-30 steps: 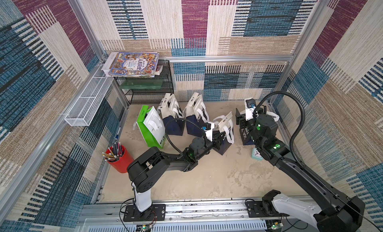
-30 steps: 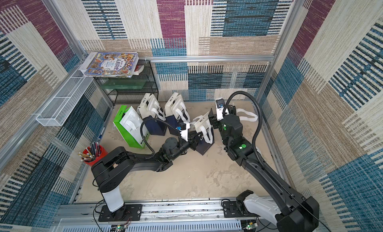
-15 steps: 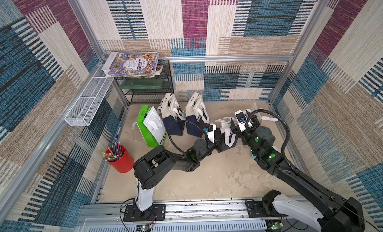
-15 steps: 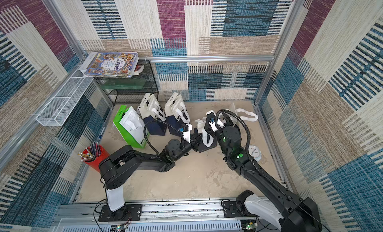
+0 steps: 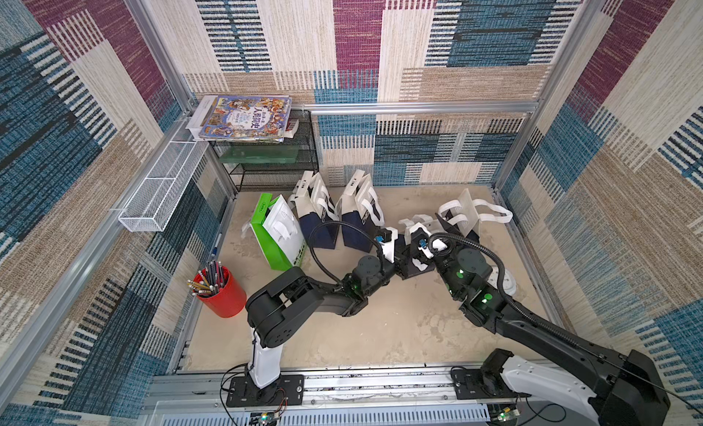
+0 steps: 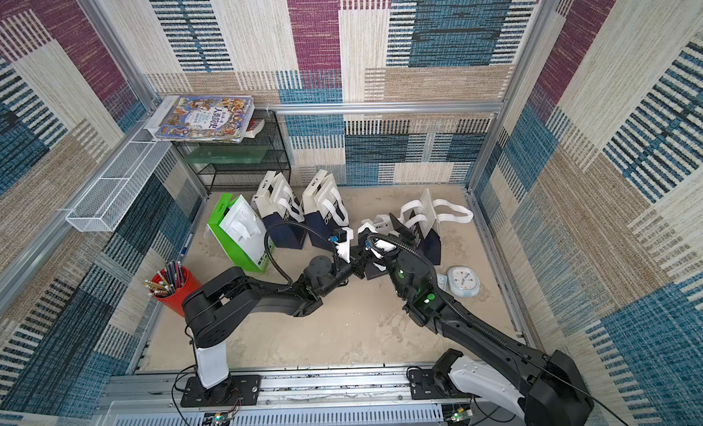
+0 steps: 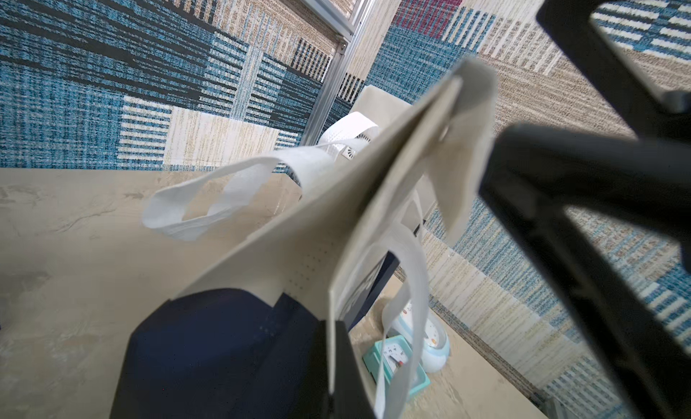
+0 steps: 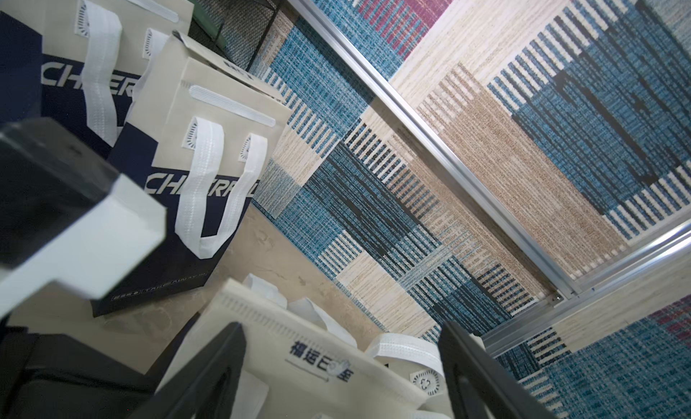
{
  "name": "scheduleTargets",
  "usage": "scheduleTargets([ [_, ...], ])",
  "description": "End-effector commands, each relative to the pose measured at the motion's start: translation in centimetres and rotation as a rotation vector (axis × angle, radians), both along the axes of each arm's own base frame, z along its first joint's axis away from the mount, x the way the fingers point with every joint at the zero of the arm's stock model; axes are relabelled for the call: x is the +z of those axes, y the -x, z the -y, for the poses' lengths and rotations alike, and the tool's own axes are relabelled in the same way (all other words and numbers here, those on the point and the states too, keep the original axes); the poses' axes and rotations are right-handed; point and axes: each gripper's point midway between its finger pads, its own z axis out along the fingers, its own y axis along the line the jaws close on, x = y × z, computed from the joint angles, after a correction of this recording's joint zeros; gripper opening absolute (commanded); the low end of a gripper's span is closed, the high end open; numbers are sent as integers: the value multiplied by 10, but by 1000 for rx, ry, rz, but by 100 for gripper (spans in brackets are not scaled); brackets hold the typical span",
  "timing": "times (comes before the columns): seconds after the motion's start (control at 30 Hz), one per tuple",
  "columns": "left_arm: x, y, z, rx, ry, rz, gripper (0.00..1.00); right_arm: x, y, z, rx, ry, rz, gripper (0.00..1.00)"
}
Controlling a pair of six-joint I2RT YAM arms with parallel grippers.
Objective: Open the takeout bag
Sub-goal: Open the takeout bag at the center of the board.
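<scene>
1. Left tool [image 6: 359,268] is clamped tight on the takeout bag's [image 7: 299,249] side panel.
2. Right tool [image 8: 340,335] stands wide, straddling the bag's top rim.
3. On the desk [image 5: 380,329], the takeout bag stands well right of the green bag [image 5: 279,234].

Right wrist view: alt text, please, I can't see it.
The open tool straddles the top edge of a beige bag with white handles. Behind stand two navy-and-beige bags against a patterned wall; the left arm looms close.

Both top views: high overhead, looking down, whole scene. Wrist views: close, low, sharing takeout bag [image 7: 299,249].
</scene>
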Motion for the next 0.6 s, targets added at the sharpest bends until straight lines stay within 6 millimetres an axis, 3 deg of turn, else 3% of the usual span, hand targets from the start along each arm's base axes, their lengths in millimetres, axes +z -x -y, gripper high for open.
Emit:
scheduleTargets([
  [0.0, 14, 0, -2, 20, 8, 56, 0, 12, -2, -1, -30, 14, 70, 85],
  [0.17, 16, 2, -3, 25, 3, 65, 0, 4, -10, -5, -49, 26, 44, 87],
  [0.57, 19, 6, -1, 19, -12, 91, 0, 16, -19, 5, -111, -11, 71, 86],
])
